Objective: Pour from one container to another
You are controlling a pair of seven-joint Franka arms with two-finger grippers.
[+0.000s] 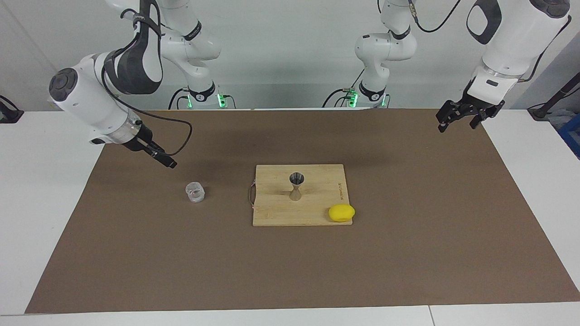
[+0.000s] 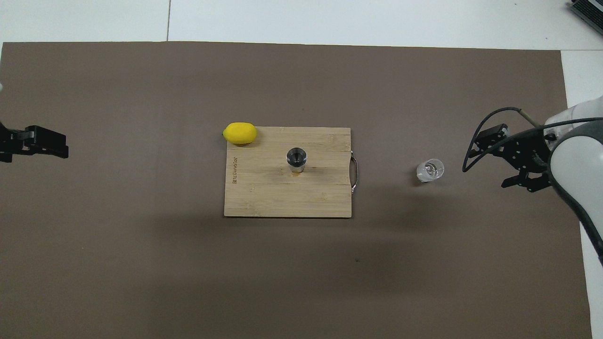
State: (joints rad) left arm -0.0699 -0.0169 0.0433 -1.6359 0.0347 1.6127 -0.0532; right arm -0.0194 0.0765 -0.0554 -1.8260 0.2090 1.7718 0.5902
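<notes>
Now one brown mat carries one wooden board, and on the board stand one steel jigger at its centre and one lemon on the corner farthest from the robots, at about ten o'clock in the overhead view. One clear cup stands upright on the mat, apart from the board toward the right arm's end, at three o'clock from the jigger in the overhead view. Two grippers hang in the air: the right gripper is over the mat near the cup with its fingers spread and holding nothing, and the left gripper, also released and empty, waits over the left arm's end of the mat.

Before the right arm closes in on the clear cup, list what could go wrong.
1. The clear cup is small and squat, standing on the brown mat just past the right pincer; a low or off-centre approach could knock it over.
2. The steel jigger has a narrow waist and a small mouth, so a pour could miss or tip it on the cutting board.
3. The lemon overhangs the board's corner and may roll if the board is bumped.
</notes>
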